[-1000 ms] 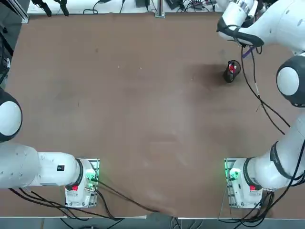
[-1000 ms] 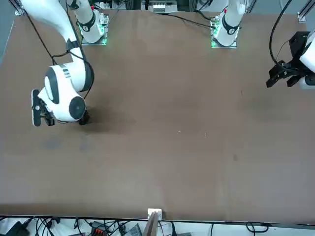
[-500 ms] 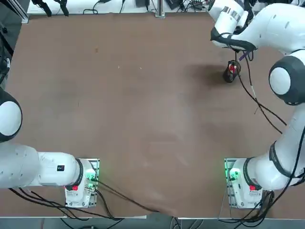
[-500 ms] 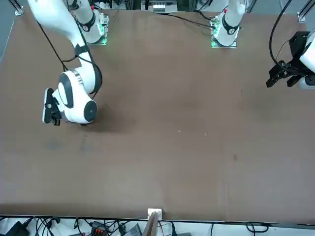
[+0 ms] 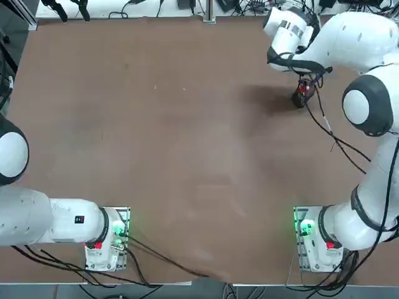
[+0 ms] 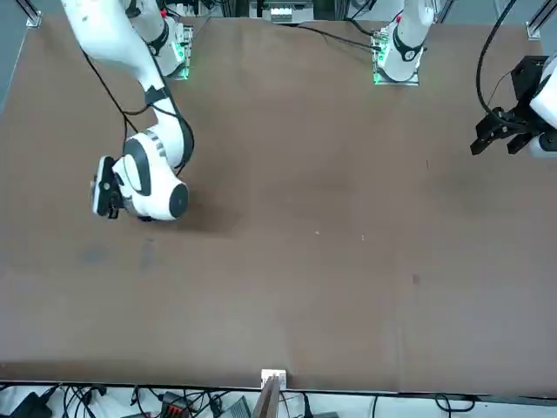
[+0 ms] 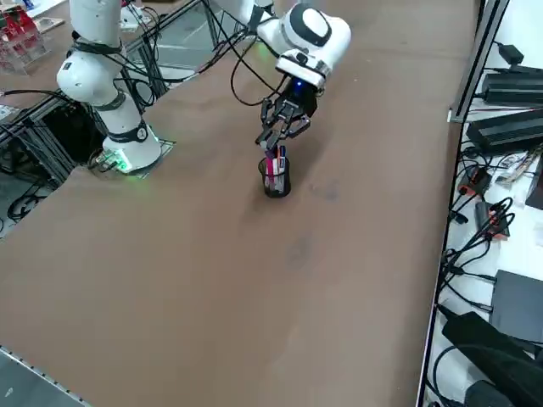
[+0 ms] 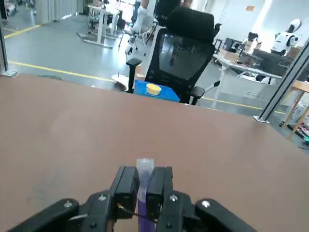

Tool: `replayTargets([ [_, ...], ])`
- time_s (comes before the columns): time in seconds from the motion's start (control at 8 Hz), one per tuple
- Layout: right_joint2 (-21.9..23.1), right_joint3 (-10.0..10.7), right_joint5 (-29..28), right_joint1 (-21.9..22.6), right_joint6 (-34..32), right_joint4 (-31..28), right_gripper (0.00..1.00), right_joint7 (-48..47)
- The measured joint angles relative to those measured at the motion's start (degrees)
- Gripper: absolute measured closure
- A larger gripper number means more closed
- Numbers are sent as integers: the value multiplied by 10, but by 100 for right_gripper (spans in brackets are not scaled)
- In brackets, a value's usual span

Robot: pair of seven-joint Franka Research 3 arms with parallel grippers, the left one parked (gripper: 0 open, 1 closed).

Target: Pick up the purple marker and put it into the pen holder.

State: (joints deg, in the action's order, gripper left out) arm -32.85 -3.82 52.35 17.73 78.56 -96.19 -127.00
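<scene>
While the right gripper (image 8: 146, 186) pinches the purple marker (image 8: 145, 193) tightly, the pen holder (image 7: 277, 183) waits below its jaws (release apparently remains).

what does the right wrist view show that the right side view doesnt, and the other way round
Only the right wrist view: an office chair and a yellow bowl.
Only the right side view: the pen holder, right under the right end effector.
Both: the right end effector and the tabletop.
</scene>
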Motion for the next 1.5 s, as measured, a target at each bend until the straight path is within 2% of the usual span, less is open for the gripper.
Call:
replayTargets([
  [0.5, -41, 1, 14, 20, -38, 28, 86, -43],
  [0.62, -48, 1, 16, 24, -44, 34, 83, -52],
  [0.75, -53, 1, 23, 27, -54, 37, 70, -56],
  [1.0, -59, 2, 31, 29, -84, 40, 33, -57],
  [1.12, -59, 2, 31, 29, -87, 43, 11, -56],
  [1.25, -58, 1, 25, 30, -91, 52, 0, -47],
  [1.5, -47, 1, -24, 29, -97, 83, 0, 27],
])
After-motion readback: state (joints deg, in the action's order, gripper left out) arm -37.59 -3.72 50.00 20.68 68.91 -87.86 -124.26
